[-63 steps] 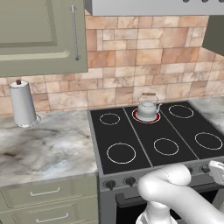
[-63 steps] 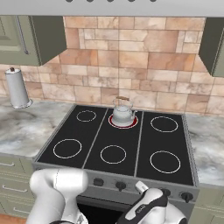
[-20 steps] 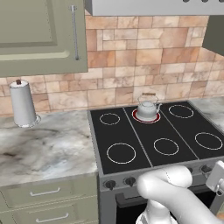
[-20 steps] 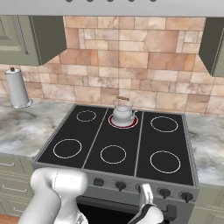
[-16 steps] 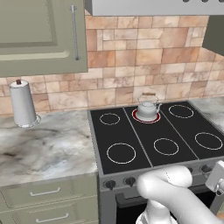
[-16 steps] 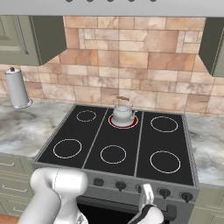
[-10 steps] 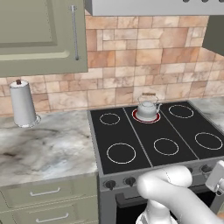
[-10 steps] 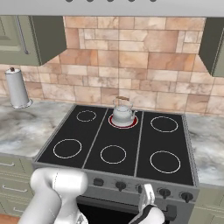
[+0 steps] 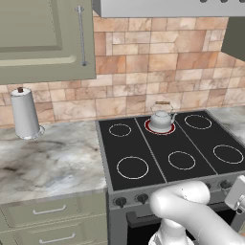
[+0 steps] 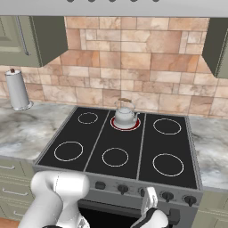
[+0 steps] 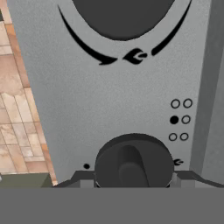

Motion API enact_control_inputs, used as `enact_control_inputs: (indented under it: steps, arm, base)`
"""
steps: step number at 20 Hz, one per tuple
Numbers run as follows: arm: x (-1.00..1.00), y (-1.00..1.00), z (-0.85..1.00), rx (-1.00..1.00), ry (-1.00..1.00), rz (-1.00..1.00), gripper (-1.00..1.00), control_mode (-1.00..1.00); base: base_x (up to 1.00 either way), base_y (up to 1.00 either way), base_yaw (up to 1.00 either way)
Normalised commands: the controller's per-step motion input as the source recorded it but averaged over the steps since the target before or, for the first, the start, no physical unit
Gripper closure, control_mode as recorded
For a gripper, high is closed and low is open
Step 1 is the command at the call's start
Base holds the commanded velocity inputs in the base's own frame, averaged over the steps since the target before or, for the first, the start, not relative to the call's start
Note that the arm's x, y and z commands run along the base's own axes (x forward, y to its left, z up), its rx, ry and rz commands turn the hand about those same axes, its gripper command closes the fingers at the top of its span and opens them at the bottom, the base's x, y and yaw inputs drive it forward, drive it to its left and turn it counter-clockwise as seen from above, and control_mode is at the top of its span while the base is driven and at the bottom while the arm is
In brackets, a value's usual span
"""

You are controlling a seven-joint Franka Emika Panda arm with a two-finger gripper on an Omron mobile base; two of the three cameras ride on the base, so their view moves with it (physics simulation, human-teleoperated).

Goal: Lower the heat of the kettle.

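Observation:
The kettle (image 9: 161, 118) (image 10: 124, 114), small, silver-grey and with a tan-topped handle, sits on the back middle burner (image 10: 126, 124), whose ring glows red. My gripper (image 10: 150, 196) (image 9: 237, 191) is low at the stove's front panel, against the row of knobs. In the hand view a dark round knob (image 11: 133, 162) lies between my fingers (image 11: 72, 178), which press on its two sides. My gripper (image 11: 133, 178) is shut on this knob. Beside the knob, a small burner diagram has one filled dot.
Other knobs (image 10: 121, 189) run along the front panel. A second, larger knob (image 11: 124, 17) is at the top of the hand view. A white paper towel roll (image 9: 25, 114) stands on the marble counter (image 9: 52, 153) at the left. Cabinets and a hood hang above.
Since three seconds ago the hand has come down and to the right from a slanted pose in front of the oven to upright against the knob row. Over the last second it has barely moved.

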Motion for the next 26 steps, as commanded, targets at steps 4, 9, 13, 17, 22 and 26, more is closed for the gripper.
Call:
enact_control_inputs:
  steps: [4, 9, 13, 17, 22, 26]
  arm:
    - [0.06, -0.13, 0.04, 0.29, 0.20, -0.11, 1.00, -1.00]
    - [-0.16, -0.10, 0.00, 0.31, 0.05, -0.06, 1.00, -1.00]
    - [-0.42, -0.13, 0.01, 0.41, 0.00, -0.03, 1.00, -1.00]
    - [-0.38, -0.18, 0.28, 0.50, 0.06, -0.05, 1.00, -1.00]
    - [-0.20, -0.15, 0.29, 0.47, 0.12, -0.05, 1.00, -1.00]
    - [-0.15, -0.11, 0.20, 0.43, 0.10, -0.02, 1.00, -1.00]
  base:
    - [0.00, 0.00, 0.00]
    - [0.00, 0.00, 0.00]
    - [0.00, 0.00, 0.00]
    - [0.00, 0.00, 0.00]
    - [0.00, 0.00, 0.00]
    - [0.00, 0.00, 0.00]
